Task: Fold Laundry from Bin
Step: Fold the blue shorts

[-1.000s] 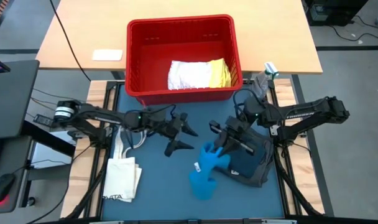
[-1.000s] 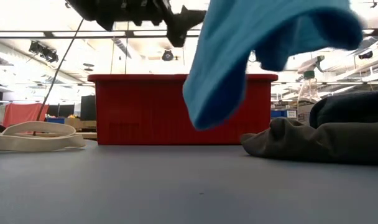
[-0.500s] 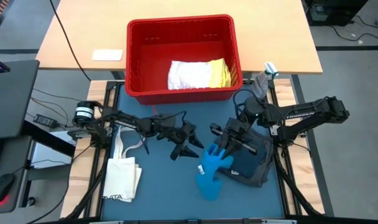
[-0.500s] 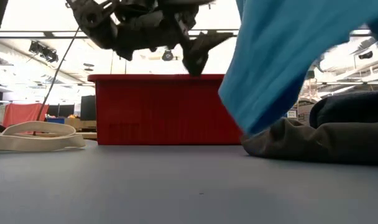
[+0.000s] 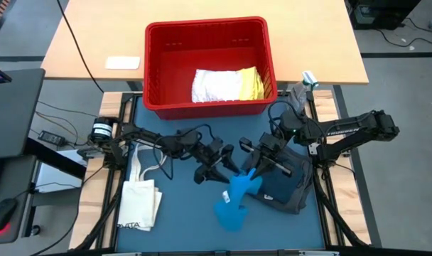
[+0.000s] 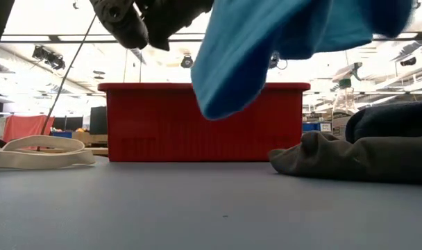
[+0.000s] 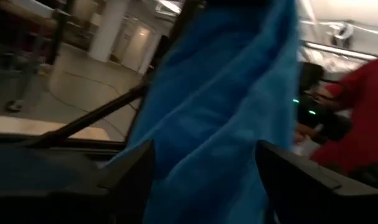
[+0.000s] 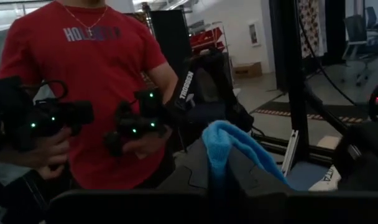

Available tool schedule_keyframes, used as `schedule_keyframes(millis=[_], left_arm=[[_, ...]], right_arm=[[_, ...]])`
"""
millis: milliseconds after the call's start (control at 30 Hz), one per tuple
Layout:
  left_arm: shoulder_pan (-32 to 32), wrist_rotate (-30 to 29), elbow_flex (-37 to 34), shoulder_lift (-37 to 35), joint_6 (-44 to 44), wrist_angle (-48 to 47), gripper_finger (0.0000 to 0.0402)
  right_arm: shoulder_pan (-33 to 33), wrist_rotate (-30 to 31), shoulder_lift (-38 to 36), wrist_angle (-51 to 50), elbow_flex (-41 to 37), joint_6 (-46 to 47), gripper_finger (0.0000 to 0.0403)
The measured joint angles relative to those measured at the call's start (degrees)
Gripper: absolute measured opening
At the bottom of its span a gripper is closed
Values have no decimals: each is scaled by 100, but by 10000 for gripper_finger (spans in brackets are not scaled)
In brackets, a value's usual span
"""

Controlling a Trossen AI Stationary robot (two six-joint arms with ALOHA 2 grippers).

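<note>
- You're partway: the right gripper (image 5: 250, 171) is pinched shut on the blue cloth (image 5: 234, 200), which hangs in the air over the middle of the mat (image 5: 173, 220), nothing folded about it yet.
- Your left gripper (image 5: 229, 165) has its fingers spread, the blue cloth between them in the left wrist view; not clamped.
- Done so far, by the look of it: a dark stack (image 5: 283, 185) by the mat's right edge, navy piece on top of a grey one; whether neatly folded you can't tell.
- Left: a white piece (image 5: 214, 85) and a yellow piece (image 5: 251, 83) lie in the bin (image 5: 159, 71), near its right wall.
- Count: five cloths — one blue, one navy, one grey, one white, one yellow.
- One bin, at the mat's far edge; one tote (image 5: 139, 203) near the left edge; two arms.
</note>
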Motion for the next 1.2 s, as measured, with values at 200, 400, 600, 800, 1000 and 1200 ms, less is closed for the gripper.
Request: schedule_keyframes(millis=[200,400,600,800,1000,1200], left_arm=[[21,611,250,-2,-189,-13,191],[436,1837,270,-15,-1120,-18,20],[903,2317,265,-244,-1846,-371,6],[1541,2377,267,-1212,-926,-2289,3],[2325,1666,270,-2619,1114,-5625,2],[2503,-126,272,-3622,2494,-7748,1]], right_arm=[[0,119,0,-36,0,-185,18],[0,718,0,-628,0,-659,18],[2,2126,-4,-1647,0,-868,18],[-3,4462,-4,-2661,0,-1027,18],[-55,6129,-4,-2558,-2,-1133,19],[-213,6746,105,-2322,-13,-1265,18]])
